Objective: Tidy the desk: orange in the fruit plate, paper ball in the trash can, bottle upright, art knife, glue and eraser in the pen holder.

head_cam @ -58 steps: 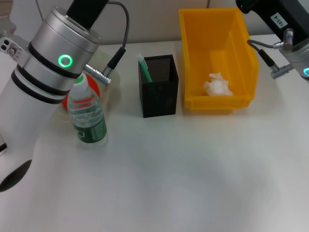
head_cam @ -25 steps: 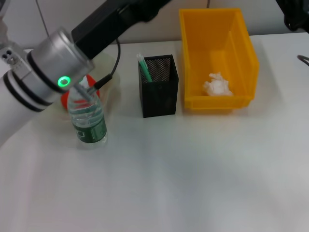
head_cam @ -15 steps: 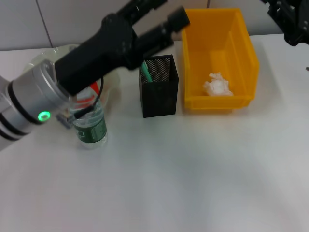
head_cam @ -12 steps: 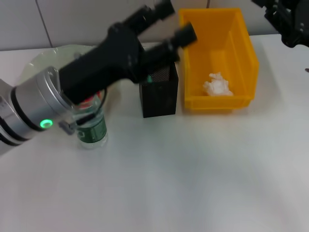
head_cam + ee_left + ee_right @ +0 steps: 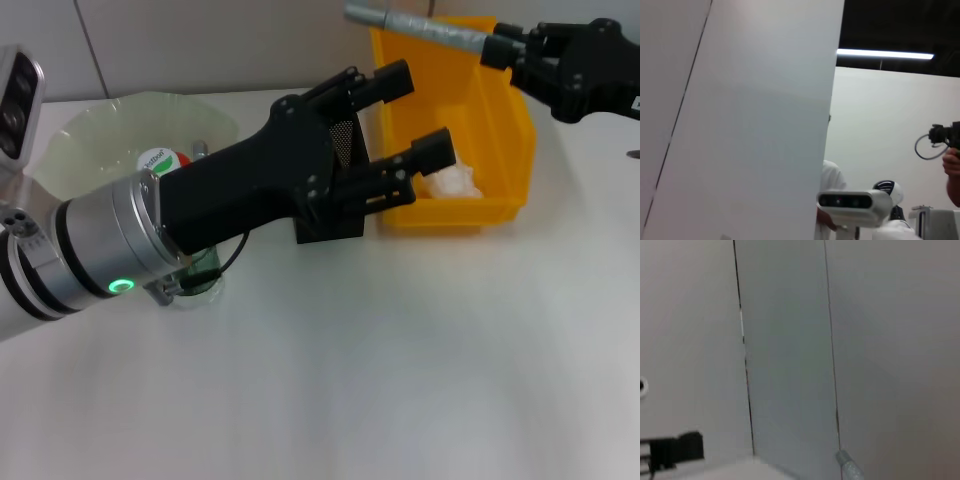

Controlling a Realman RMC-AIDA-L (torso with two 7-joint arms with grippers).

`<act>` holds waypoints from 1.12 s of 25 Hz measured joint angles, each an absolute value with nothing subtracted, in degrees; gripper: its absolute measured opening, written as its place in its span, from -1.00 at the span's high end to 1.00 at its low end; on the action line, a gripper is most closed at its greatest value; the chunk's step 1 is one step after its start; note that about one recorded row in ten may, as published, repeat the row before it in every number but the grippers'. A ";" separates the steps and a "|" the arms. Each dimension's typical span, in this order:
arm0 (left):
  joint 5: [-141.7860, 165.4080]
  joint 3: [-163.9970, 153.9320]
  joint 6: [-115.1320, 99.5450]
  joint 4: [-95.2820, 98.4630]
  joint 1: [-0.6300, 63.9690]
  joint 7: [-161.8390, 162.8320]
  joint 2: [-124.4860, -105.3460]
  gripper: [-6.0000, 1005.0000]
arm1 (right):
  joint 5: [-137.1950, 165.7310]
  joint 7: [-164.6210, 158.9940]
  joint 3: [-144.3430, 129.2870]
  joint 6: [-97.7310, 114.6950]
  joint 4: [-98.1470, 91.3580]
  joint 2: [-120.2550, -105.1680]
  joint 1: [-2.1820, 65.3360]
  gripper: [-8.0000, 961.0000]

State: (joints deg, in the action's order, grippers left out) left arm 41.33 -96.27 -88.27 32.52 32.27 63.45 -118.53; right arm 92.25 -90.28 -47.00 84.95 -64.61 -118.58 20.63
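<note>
Two grippers show in the head view, both raised above the white desk point(image 5: 400, 380). The left gripper point(image 5: 415, 125) reaches across in front of the black mesh pen holder point(image 5: 335, 215), its two black fingers point(image 5: 385, 80) spread wide apart with nothing between them; the lower finger ends over the near left part of the yellow trash can point(image 5: 500, 130), and whether it touches the bin cannot be told. The right gripper point(image 5: 520, 50) hangs over the far right corner of that bin, clenched on a grey, rod-like art knife point(image 5: 420, 25) that sticks out toward the robot's left above the bin's far rim. The same grey tip shows at the edge of the right wrist view point(image 5: 847, 467), against a bare wall.

Inside the trash can lies the white paper ball point(image 5: 455, 180), partly covered by the left gripper's lower finger. The bottle point(image 5: 160, 165) stands upright behind the left arm, only its cap area and a little of its green label visible, just in front of the pale green fruit plate point(image 5: 100, 130). A small patch of orange point(image 5: 183, 160) shows beside the cap, at the plate. The left wrist view looks up at a wall and ceiling light, with a person and a white robot in the distance.
</note>
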 joint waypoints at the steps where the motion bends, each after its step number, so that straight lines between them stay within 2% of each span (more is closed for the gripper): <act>1: 41.33 -96.43 -88.40 32.52 32.25 63.36 -118.49 -0.65 | 92.25 -90.28 -47.00 84.95 -64.61 -118.58 20.63 0.69; 11: 43.95 -96.90 -89.27 33.48 32.27 63.19 -118.59 -0.65 | 104.46 -104.07 -46.99 85.66 -79.33 -118.32 22.77 0.69; 15: 44.17 -96.97 -89.43 34.12 31.98 63.19 -118.65 -0.65 | 113.75 -111.08 -47.35 88.20 -84.55 -117.77 26.12 0.69; 28: 44.22 -97.76 -89.83 34.20 32.27 63.19 -118.65 -0.65 | 127.45 -120.41 -49.14 95.92 -93.74 -117.63 33.90 0.69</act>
State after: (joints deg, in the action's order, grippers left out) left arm 44.22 -97.76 -89.83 34.20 32.27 63.19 -118.65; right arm 127.45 -120.41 -49.14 95.92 -93.74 -117.63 33.90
